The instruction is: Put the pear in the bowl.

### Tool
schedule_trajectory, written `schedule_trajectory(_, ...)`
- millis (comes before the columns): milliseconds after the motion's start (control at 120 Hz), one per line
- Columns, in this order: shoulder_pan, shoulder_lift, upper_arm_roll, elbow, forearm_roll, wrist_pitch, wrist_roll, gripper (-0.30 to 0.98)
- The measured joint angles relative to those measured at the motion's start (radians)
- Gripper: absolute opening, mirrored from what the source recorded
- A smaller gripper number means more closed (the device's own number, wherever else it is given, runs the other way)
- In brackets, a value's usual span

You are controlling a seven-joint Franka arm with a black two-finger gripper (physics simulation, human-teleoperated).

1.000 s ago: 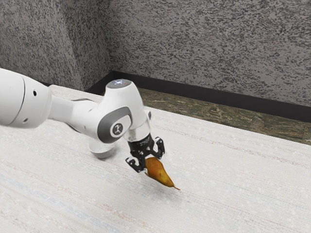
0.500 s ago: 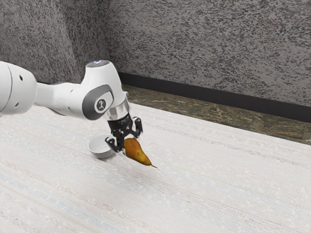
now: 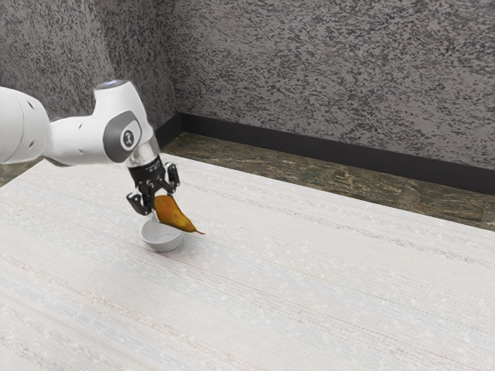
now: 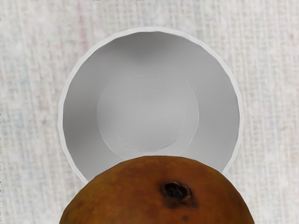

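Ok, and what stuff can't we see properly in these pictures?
- Exterior view: the arm's base, cut off by the exterior view's left edge.
- Exterior view: part of the bowl's rim, behind the pear. I can't tell there if they touch.
- Wrist view: another bit of the bowl's rim, covered by the pear.
- Wrist view: the pear's stem end, cut off by the lower edge.

Marked on the gray side panel [image 3: 114, 147] of the white arm [image 3: 117, 99] with a round dark emblem [image 3: 129, 139] bearing pale strokes, too small to make out as letters or numbers. Unreadable, too, as any brand name.
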Motion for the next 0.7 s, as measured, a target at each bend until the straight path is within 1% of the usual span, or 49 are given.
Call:
schedule_trajectory(58,0.008,0.005,0.0,0.008,-0.028,-0.009,0.022,0.3)
schedule_trajectory(208,0.052,0.01,0.002,0.02,-0.137,-0.046,0.104,0.3)
schedule_trajectory(350,0.085,0.033,0.008,0.03,-0.201,-0.078,0.184,0.3)
schedule_trajectory(442,0.1,0.045,0.008,0.032,-0.224,-0.09,0.231,0.3)
schedule_trajectory(575,0.111,0.053,0.009,0.035,-0.238,-0.103,0.287,0.32)
schedule_trajectory(700,0.118,0.057,0.008,0.036,-0.245,-0.109,0.332,0.44)
